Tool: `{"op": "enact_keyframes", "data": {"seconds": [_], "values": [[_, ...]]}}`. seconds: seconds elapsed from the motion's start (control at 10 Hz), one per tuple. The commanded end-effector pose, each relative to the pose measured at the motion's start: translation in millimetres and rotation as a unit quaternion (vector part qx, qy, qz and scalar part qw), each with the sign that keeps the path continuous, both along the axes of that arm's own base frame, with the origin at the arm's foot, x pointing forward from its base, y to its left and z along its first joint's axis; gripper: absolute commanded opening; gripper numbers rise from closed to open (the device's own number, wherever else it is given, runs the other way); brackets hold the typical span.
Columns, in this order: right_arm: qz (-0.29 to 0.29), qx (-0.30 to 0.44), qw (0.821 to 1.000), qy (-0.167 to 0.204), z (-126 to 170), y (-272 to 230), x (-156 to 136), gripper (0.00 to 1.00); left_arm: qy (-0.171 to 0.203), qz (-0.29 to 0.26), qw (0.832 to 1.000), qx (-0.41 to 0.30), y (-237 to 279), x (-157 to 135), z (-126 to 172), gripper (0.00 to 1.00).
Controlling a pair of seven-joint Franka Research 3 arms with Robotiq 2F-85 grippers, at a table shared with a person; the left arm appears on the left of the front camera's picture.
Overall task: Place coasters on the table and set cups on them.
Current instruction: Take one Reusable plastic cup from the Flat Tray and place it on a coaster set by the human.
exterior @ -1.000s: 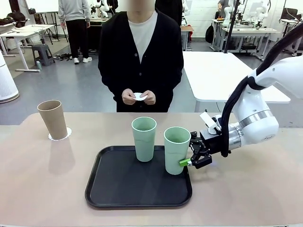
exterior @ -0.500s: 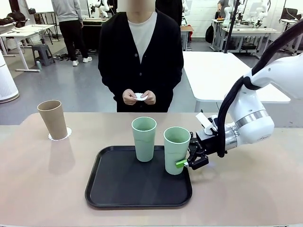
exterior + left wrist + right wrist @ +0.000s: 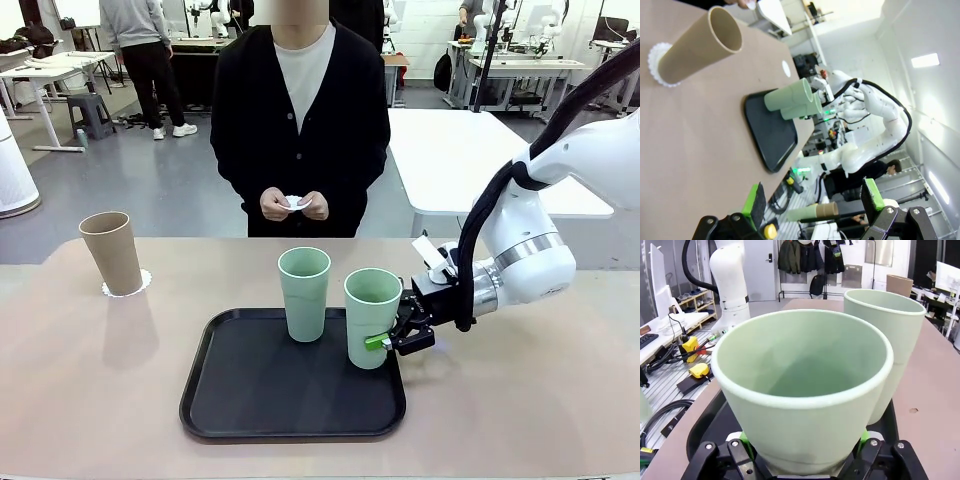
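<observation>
My right gripper (image 3: 386,338) is shut low on the nearer mint-green cup (image 3: 373,318), which stands upright at the right edge of the black tray (image 3: 232,402). In the right wrist view this cup (image 3: 801,390) sits between the green pads (image 3: 745,438), which press its sides. A second mint-green cup (image 3: 304,293) stands on the tray just behind and left. The tan cup (image 3: 110,252) rests on a white coaster (image 3: 128,285) at the far left of the table (image 3: 90,380). The person holds another coaster (image 3: 293,204) in both hands. My left gripper (image 3: 815,200) hangs open over the table with nothing in it.
The person stands at the table's far edge, directly behind the tray. A white table (image 3: 450,160) lies beyond on the right. Bare tabletop lies left of the tray and in front of the tan cup (image 3: 700,45).
My right gripper slid a little left around the nearer green cup and its fingers closed onto the cup's sides. The cups, the tray and the person's hands have stayed put.
</observation>
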State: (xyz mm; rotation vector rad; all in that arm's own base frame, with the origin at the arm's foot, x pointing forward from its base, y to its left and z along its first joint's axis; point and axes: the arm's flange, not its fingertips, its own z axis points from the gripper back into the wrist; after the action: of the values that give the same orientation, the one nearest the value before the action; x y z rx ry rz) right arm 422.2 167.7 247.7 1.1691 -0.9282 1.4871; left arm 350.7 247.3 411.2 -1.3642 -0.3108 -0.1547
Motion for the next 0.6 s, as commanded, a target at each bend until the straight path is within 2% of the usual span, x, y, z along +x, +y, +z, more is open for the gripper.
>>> {"op": "enact_keyframes", "data": {"seconds": [0.0,0.1,0.2,0.5], "values": [[-0.021,0.016,1.000,-0.013,1,0,1,0.00,-0.003,0.003,1.000,0.001,1,0,2,1.00],[-0.035,0.011,0.999,-0.010,11,-6,-4,0.25,-0.003,0.003,1.000,0.001,1,0,2,1.00],[-0.054,-0.002,0.998,0.011,28,-14,-8,0.65,-0.003,0.003,1.000,0.001,1,0,2,1.00],[-0.076,-0.023,0.997,-0.003,110,-33,-28,0.65,-0.003,0.003,1.000,0.001,1,0,2,1.00]]}}
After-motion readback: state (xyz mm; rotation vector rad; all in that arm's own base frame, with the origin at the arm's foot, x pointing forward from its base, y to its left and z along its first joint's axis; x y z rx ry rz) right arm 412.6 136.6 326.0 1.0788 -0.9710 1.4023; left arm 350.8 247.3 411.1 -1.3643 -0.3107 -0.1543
